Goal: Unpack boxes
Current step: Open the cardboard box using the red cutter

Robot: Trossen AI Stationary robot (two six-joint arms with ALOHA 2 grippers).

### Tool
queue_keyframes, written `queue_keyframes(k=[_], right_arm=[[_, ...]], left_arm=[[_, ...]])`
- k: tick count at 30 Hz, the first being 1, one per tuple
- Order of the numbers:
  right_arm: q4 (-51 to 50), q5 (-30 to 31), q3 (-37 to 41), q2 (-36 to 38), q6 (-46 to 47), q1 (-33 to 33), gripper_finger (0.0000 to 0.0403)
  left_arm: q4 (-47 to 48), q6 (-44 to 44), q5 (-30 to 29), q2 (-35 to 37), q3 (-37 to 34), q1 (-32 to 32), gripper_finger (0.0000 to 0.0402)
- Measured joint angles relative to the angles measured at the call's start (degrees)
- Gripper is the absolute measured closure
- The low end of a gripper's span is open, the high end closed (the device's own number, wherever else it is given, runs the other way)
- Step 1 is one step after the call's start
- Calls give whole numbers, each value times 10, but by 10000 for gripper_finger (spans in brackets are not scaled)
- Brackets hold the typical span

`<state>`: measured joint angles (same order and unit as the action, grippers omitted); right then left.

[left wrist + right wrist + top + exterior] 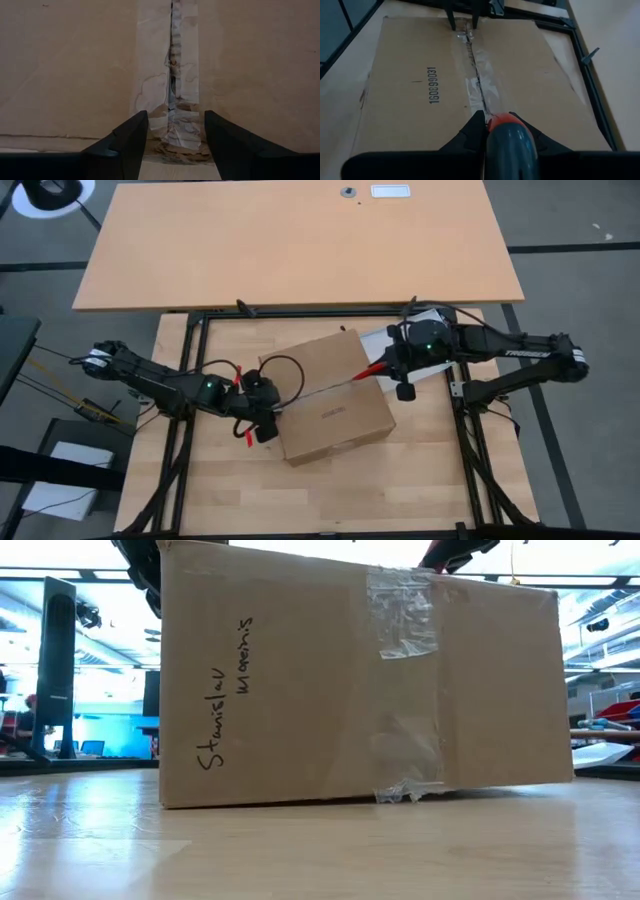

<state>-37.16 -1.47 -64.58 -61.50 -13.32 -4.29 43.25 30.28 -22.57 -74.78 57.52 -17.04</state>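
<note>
The carton (330,397) sits mid-table; only the low view shows handwriting on its side. The left gripper (172,137), fingers spread, faces the taped seam; the right gripper (506,127) pinches the box cutter (510,145)

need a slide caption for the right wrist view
Right gripper holds the box cutter on the carton's taped seam.

A brown cardboard carton (332,397) sits flat on the wooden tabletop (420,480), near the middle, turned slightly askew. Its top flaps are closed — clear tape (479,82) runs along the centre seam, wrinkled and split down the line. Handwriting marks one side; a printed number sits on top.
</note>
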Motion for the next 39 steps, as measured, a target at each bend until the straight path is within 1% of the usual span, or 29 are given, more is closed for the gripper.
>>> queue_keyframes(k=[4, 8, 13, 17, 23, 27, 31, 35, 39], right_arm=[[-7, 18, 0, 20, 3, -1, 347], [-1, 23, 0, 35, 40, -1, 347], [15, 19, 0, 38, 67, 0, 347], [18, 17, 0, 27, 106, 1, 347], [40, 15, 1, 23, 112, 5, 347], [100, 17, 1, 14, 122, 8, 347], [160, 17, 1, -18, 124, 17, 347], [216, 17, 1, -67, 131, 36, 347], [318, 15, 1, -124, 131, 50, 347]], left_arm=[[16, 2, 2, 1, 0, -1, 193], [18, 4, 4, 10, 4, 0, 193], [32, -19, 13, 23, 42, 0, 193], [36, -30, 3, 28, 82, 1, 193], [40, -60, -8, 29, 130, 2, 193], [46, -66, -11, 30, 153, 3, 193], [60, -63, -13, 30, 154, 2, 193], [71, -53, 0, 30, 130, -3, 193], [62, -43, 12, 30, 93, -4, 193]])
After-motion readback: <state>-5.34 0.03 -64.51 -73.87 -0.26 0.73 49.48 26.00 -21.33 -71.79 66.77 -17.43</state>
